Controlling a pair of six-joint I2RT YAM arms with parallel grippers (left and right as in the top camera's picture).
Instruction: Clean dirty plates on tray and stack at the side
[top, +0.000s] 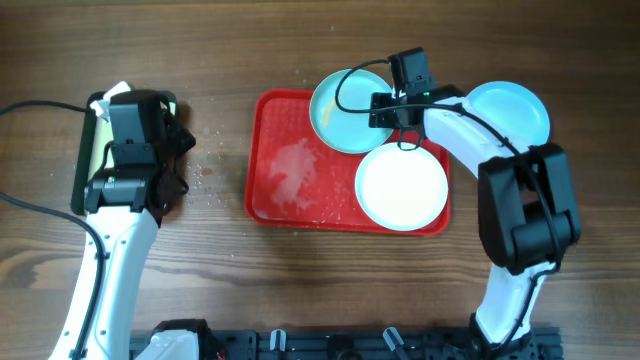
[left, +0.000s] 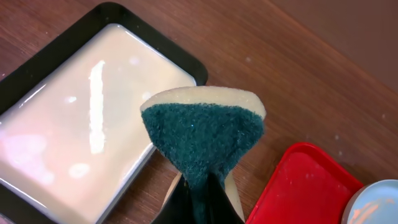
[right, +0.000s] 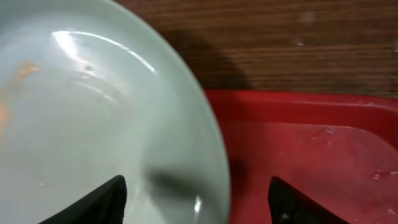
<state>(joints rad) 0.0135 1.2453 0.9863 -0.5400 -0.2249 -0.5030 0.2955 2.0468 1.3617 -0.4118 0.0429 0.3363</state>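
The red tray (top: 275, 120) lies mid-table with a whitish smear on it. A pale blue plate (top: 345, 115) with a yellowish stain rests on its back edge, and a white plate (top: 402, 187) lies at its right end. A second pale blue plate (top: 508, 108) lies on the table to the right. My right gripper (top: 385, 108) is open, and in the right wrist view its fingers (right: 199, 202) straddle the stained plate's (right: 93, 124) rim over the tray (right: 311, 143). My left gripper (top: 172, 160) is shut on a green-and-yellow sponge (left: 202, 134).
A dark-rimmed cream tray (top: 82, 150) lies at the far left, under and beside my left arm; it also shows in the left wrist view (left: 74, 124). Crumbs (top: 205, 175) dot the wood between it and the red tray (left: 305, 186).
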